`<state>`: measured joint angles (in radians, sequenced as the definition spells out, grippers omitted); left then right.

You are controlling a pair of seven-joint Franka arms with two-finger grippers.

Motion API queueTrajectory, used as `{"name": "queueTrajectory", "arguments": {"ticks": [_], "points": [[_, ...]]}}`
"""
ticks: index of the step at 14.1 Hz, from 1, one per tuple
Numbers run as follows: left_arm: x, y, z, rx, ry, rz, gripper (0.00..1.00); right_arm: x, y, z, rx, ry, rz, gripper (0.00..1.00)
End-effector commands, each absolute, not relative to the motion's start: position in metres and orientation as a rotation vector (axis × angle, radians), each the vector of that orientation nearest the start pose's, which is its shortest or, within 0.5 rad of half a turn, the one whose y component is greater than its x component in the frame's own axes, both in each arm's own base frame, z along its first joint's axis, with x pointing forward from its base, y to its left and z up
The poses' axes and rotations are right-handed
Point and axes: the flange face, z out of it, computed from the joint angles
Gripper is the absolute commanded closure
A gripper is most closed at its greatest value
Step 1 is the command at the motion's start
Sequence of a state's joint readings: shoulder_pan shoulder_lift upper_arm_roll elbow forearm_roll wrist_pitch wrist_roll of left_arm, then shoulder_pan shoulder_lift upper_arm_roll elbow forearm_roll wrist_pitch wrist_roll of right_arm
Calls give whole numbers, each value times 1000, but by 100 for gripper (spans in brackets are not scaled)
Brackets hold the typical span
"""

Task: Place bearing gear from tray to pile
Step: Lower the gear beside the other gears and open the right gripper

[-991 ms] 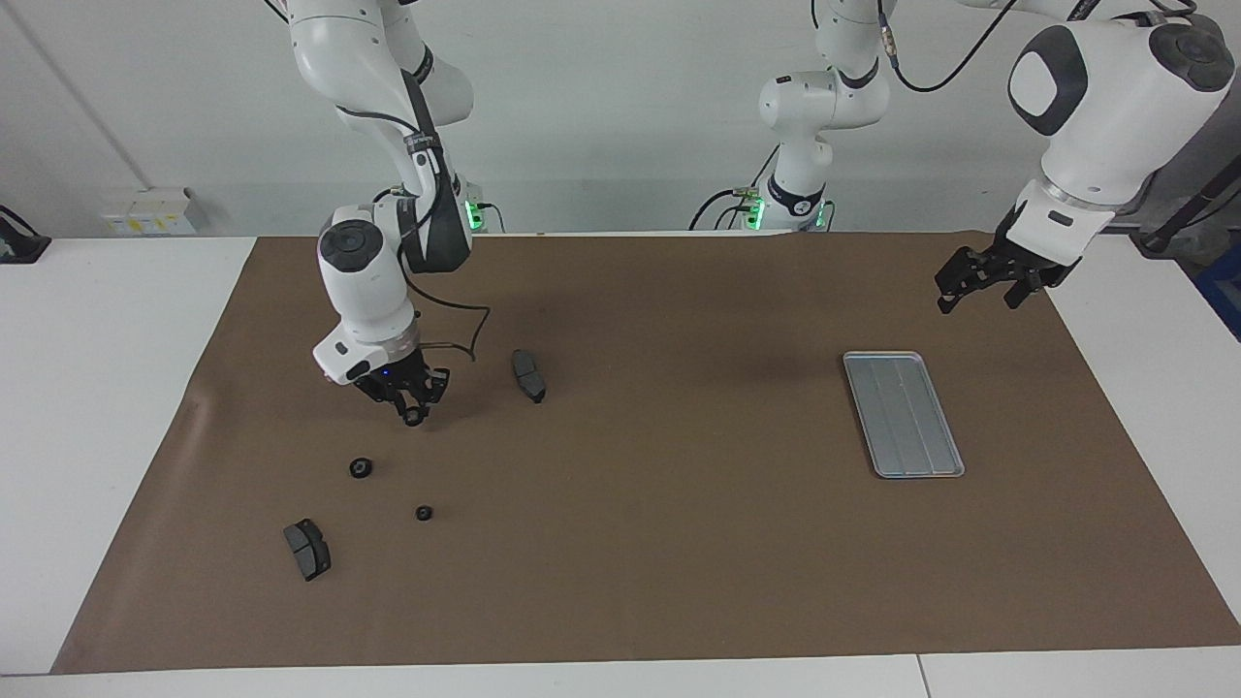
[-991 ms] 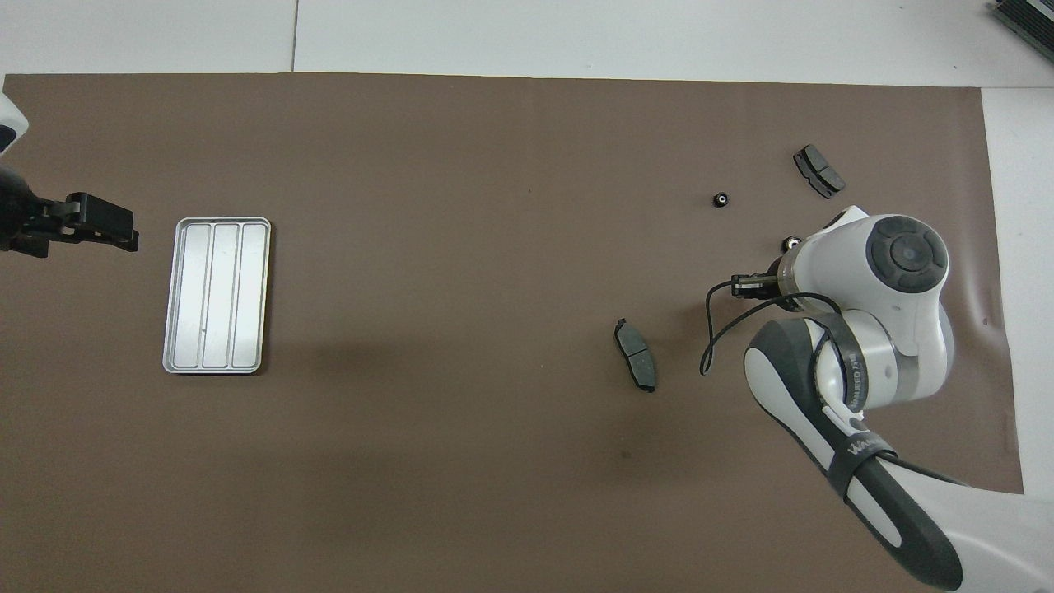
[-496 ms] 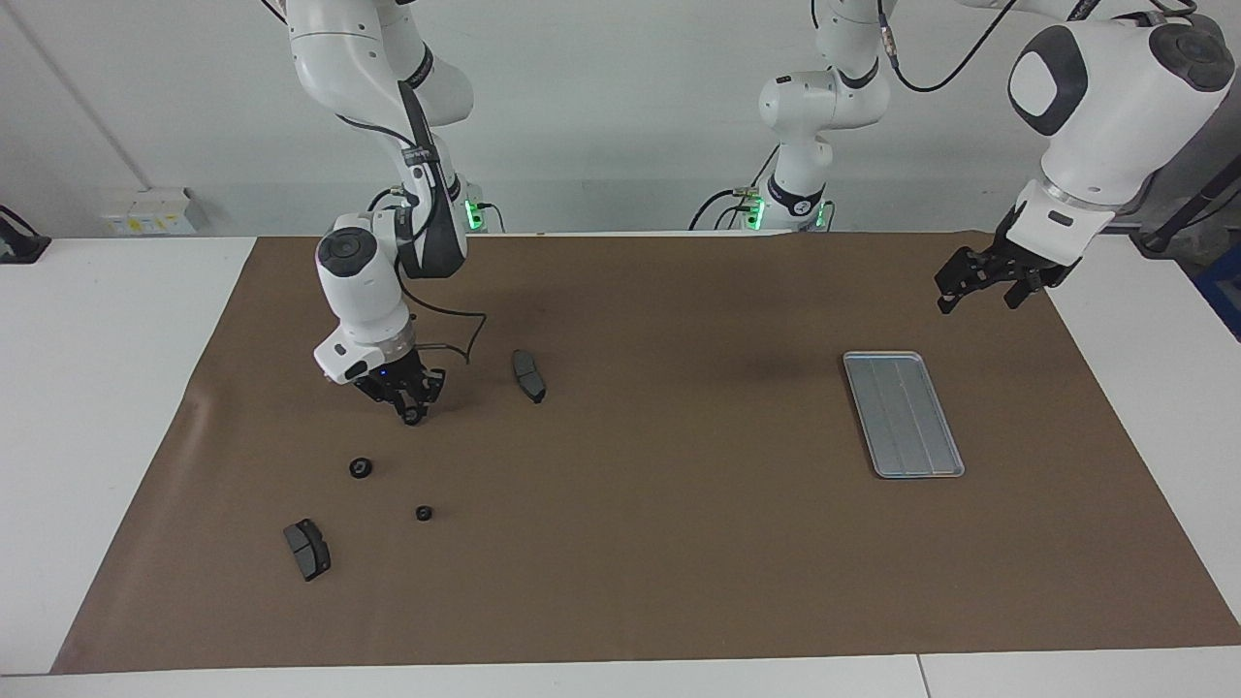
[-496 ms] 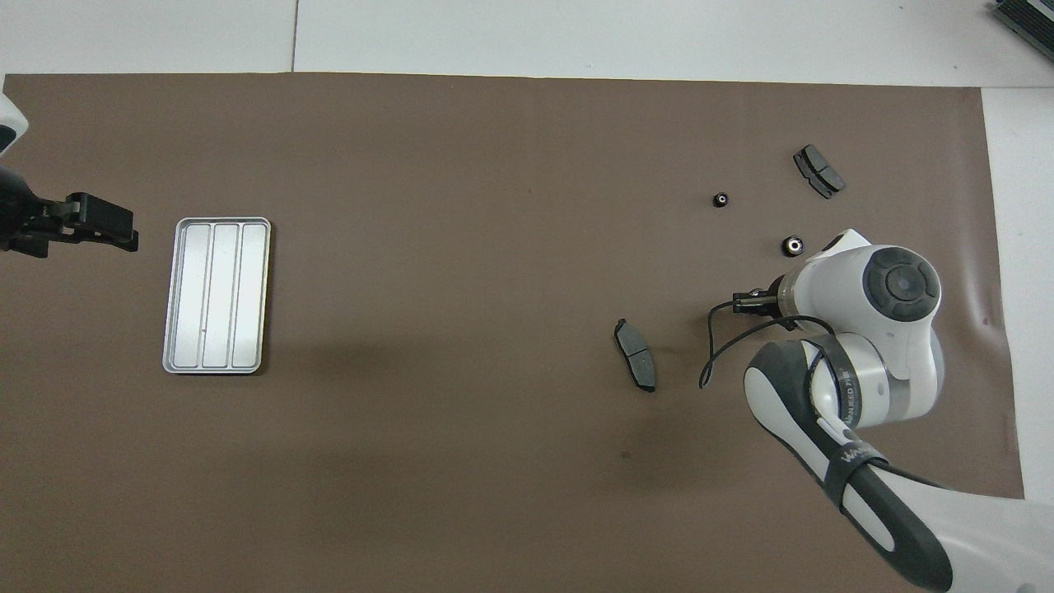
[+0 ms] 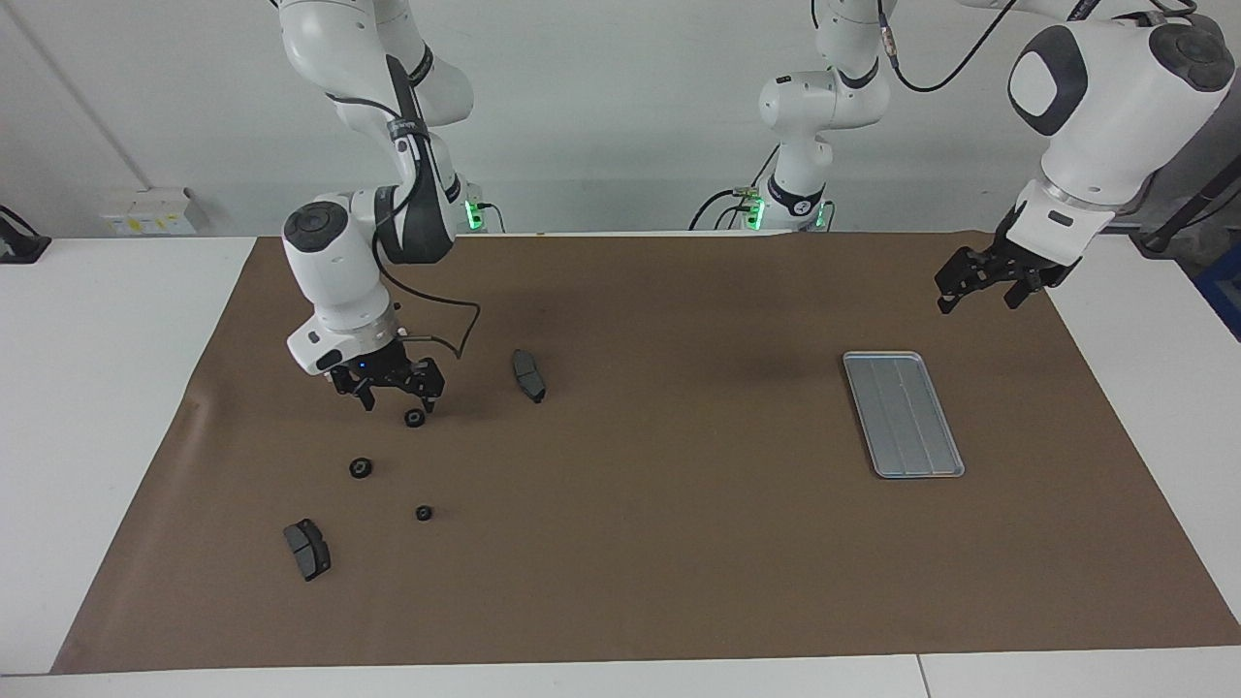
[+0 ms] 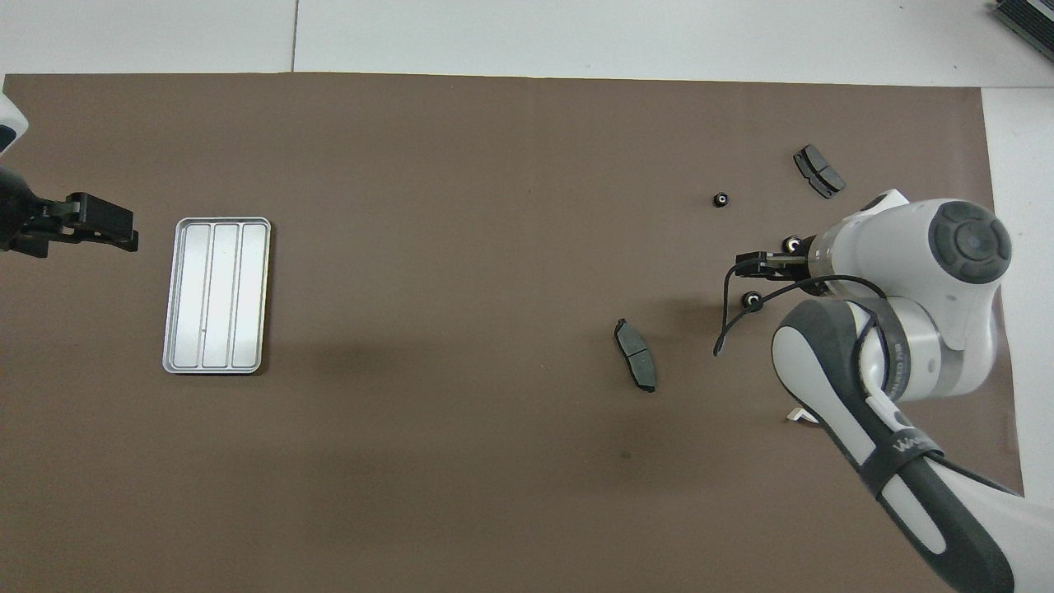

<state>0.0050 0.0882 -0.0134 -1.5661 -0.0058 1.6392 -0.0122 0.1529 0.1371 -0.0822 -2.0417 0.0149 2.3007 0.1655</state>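
In the facing view the right hand [image 5: 390, 384] hangs low over the brown mat [image 5: 679, 543] at the right arm's end of the table, its fingers spread apart and holding nothing. A small black bearing gear [image 5: 414, 418] lies on the mat just under its fingertips, apart from them. Two more small black gears [image 5: 361, 467] and [image 5: 424, 513] lie farther from the robots, and with them a dark brake pad [image 5: 307, 549]; another brake pad [image 5: 528, 375] lies beside the hand, toward the table's middle. The silver tray [image 5: 903, 413] lies flat toward the left arm's end, with nothing in it. The left hand [image 5: 981, 283] waits in the air over the mat near the tray, fingers apart and empty. In the overhead view the right hand [image 6: 762, 263] shows from under its white wrist, with the dropped gear [image 6: 751, 300] on the mat close by. The tray [image 6: 217, 295] shows its three ribbed lanes bare, well apart from the scattered parts, and the left hand [image 6: 99, 227] sits at the picture's edge beside it.
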Motion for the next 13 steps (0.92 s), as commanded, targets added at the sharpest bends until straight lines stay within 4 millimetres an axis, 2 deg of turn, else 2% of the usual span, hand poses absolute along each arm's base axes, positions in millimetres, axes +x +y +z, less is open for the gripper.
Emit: {"name": "queueTrajectory", "arguments": {"ticks": [1,3,4,9,10,13], "points": [[578,-4,584,-3128,14,9,0,601,23,458,-3142,221,-191,0],[578,-5,584,-3128,16,9,0,597,14,508,-3140,242,-192,0],[578,-4,584,-3128,14,7,0,592,1,528,-3141,263,-185,0],[578,-2,584,-3128,11,10,0,556,-29,612,-3131,347,-120,0],[578,-2,584,-3128,11,7,0,553,-32,626,-3135,351,-113,0],[578,-3,584,-3128,14,9,0,547,-40,626,-3154,248,-88,0]]}}
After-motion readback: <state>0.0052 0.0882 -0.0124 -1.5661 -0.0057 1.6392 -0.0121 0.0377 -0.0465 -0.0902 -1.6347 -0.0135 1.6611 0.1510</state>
